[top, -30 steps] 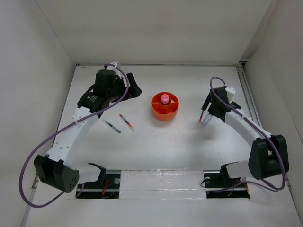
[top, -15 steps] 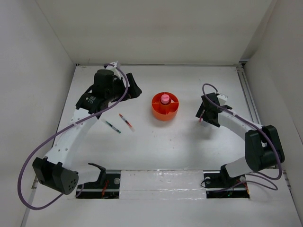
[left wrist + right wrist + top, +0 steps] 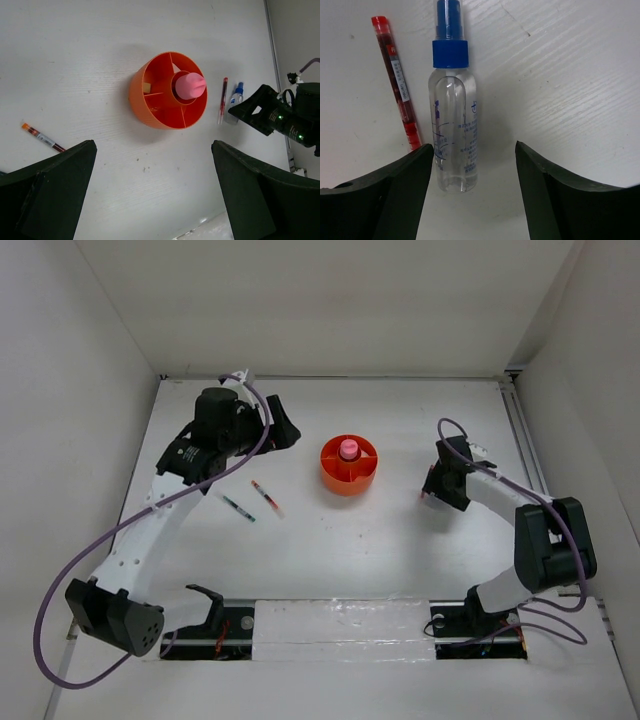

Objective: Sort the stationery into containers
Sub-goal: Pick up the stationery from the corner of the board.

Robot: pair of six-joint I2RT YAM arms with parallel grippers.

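The orange organiser (image 3: 349, 472) stands mid-table with the pink capped bottle (image 3: 349, 449) upright in its central cup; both show in the left wrist view, the organiser (image 3: 150, 102) and the bottle (image 3: 190, 85). A tan block (image 3: 146, 88) lies in one compartment. The clear blue-capped bottle (image 3: 454, 125) lies flat beside a red pen (image 3: 395, 82). My right gripper (image 3: 472, 150) is open low over the bottle's base end, which lies between the fingers, near the left one. My left gripper (image 3: 152, 150) is open and empty, high, left of the organiser.
Two more pens lie left of the organiser: a red one (image 3: 266, 497) and a green-black one (image 3: 238, 507). White walls close in the table at the back and sides. A rail runs along the right edge (image 3: 525, 440).
My right arm has folded its wrist inward and come down over the clear bottle and red pen. The left arm has barely moved.
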